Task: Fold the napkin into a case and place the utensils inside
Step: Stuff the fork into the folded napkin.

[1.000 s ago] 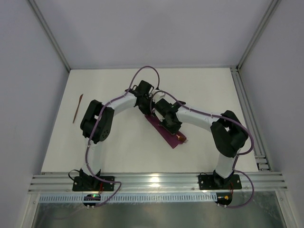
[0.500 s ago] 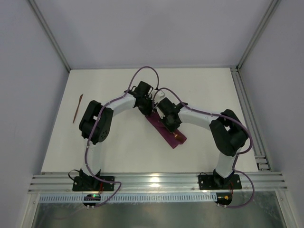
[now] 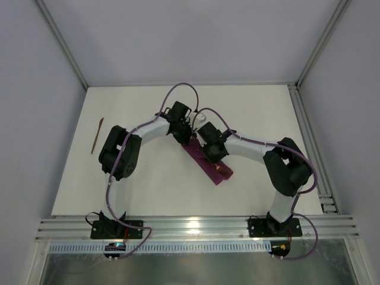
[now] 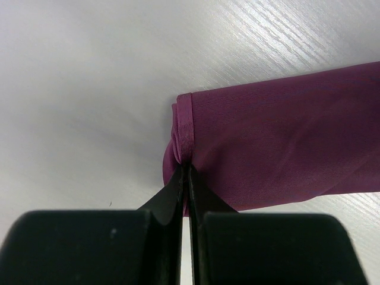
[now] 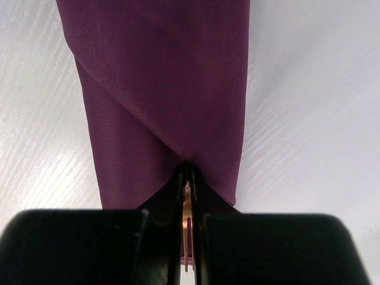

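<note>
- Both hands clenched: left hand (image 4: 185, 178) on the case (image 4: 285, 136) hem, right hand (image 5: 187, 178) on a utensil (image 5: 187, 205) at its mouth.
- I fear my push bunches cloth and jams it.
- Other utensil (image 3: 96, 135) well left of case.

The case (image 3: 205, 166) is plum-purple with a fine woven sheen, on a white table (image 3: 148, 184) with faint grain. At frame left the knife (image 3: 96, 135) is reddish brown; the fork (image 5: 187, 205) sliver shows orange-tan in the black right gripper (image 5: 186, 178).

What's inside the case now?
One wooden utensil, pinched in the right gripper, sits at the overlap of the case; cloth hides how far it reaches inside. The other utensil lies outside.
</note>
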